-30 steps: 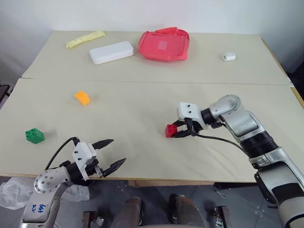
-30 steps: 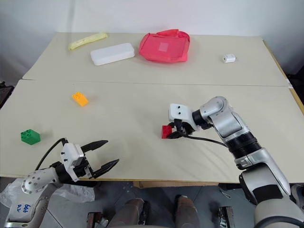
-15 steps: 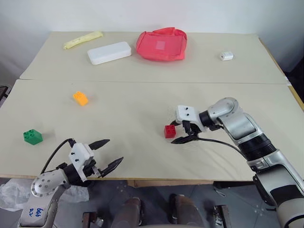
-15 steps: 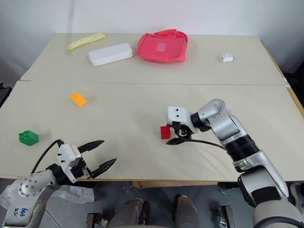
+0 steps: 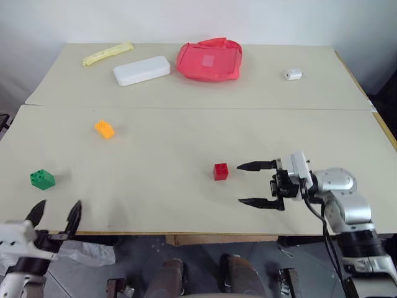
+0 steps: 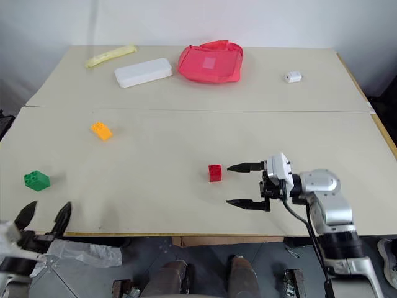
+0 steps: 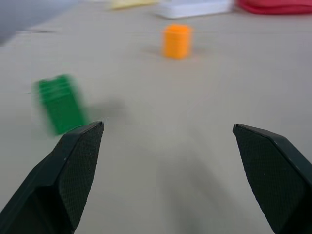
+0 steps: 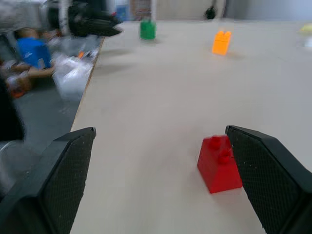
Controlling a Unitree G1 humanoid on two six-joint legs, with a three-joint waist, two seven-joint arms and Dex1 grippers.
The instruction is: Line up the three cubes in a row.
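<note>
Three cubes lie apart on the near table. The red cube [image 5: 220, 171] rests free near the middle. The orange cube [image 5: 105, 128] lies farther back on the left, and the green cube [image 5: 41, 179] sits near the left front. My right gripper [image 5: 240, 183] is open and level, pointing left at the red cube from a short gap to its right; nothing is between its fingers. My left gripper [image 5: 59, 208] is open at the front left edge, just in front of the green cube [image 7: 61, 103].
On the far table lie a long white box [image 5: 141, 69], a red bag [image 5: 208, 60], a yellow wrapped thing [image 5: 107, 52] and a small white object [image 5: 291, 74]. A seam runs between the two tables. The front edge lies just below both grippers.
My right gripper opened, let go of the red cube and drew back to the right. My left gripper swung left and back to the table's front left edge.
</note>
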